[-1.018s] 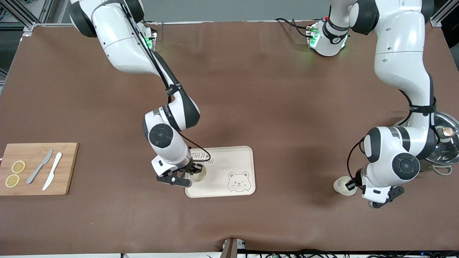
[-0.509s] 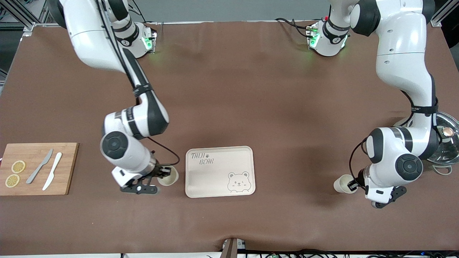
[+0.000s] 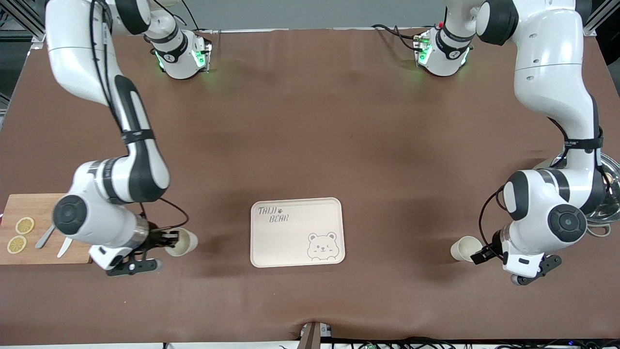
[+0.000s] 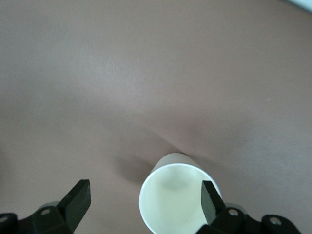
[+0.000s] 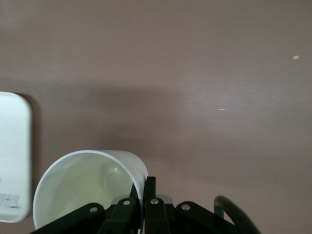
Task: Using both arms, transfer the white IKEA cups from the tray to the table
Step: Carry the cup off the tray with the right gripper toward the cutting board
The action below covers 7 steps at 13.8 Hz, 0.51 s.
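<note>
One white cup (image 3: 180, 242) is gripped by its wall in my shut right gripper (image 3: 167, 238), over the table between the bear tray (image 3: 290, 242) and the cutting board. In the right wrist view the fingers (image 5: 152, 192) pinch the cup's rim (image 5: 83, 183). The second white cup (image 3: 464, 248) stands on the table toward the left arm's end. My left gripper (image 3: 482, 253) is open beside it. In the left wrist view one finger (image 4: 209, 200) is at that cup's rim (image 4: 173, 202) and the other stands well apart.
The cream tray is empty; its edge shows in the right wrist view (image 5: 12, 156). A wooden cutting board (image 3: 29, 203) with lemon slices (image 3: 24, 225) and two knives lies under the right arm. A metal pot lid (image 3: 609, 203) lies past the left arm's elbow.
The right arm has carried its cup off the tray and toward the cutting board. The left gripper has edged slightly away from its cup, which has stayed put.
</note>
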Available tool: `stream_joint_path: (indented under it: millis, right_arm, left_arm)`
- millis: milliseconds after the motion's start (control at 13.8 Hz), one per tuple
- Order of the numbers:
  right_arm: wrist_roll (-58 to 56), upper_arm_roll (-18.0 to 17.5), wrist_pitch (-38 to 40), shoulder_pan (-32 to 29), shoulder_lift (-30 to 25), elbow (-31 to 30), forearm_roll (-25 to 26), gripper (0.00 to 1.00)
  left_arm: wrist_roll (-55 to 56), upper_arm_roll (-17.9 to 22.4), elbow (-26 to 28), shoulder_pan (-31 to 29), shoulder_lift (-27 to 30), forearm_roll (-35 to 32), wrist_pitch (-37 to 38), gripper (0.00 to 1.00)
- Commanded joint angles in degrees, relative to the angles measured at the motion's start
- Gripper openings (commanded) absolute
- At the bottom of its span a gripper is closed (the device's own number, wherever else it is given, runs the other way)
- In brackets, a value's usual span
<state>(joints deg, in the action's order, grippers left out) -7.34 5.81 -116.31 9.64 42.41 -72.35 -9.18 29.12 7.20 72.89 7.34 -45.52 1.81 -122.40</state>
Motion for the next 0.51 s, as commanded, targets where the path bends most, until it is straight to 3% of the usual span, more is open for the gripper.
stream_joint_path:
  millis: [0,218,436]
  right_arm:
    - [-7.2,-1.1,-0.3,-3.7,-0.7,-1.7,-1.7,0.00]
    - [-10.4,-1.0,-1.7,-4.8,0.7,-1.9,-3.1,0.00]
    - [-10.5,-0.9,-8.9,-4.5,1.4,-6.1,-2.9,0.00]
  left_arm:
    - [-1.3,-0.3,0.9,0.0,3.7,0.7,0.2,1.00]
    - [-5.5,-0.3,1.2,0.0,7.4,0.7,1.0,1.00]
    - [-12.4,-0.3,1.5,0.0,11.6,0.7,6.3,1.00]
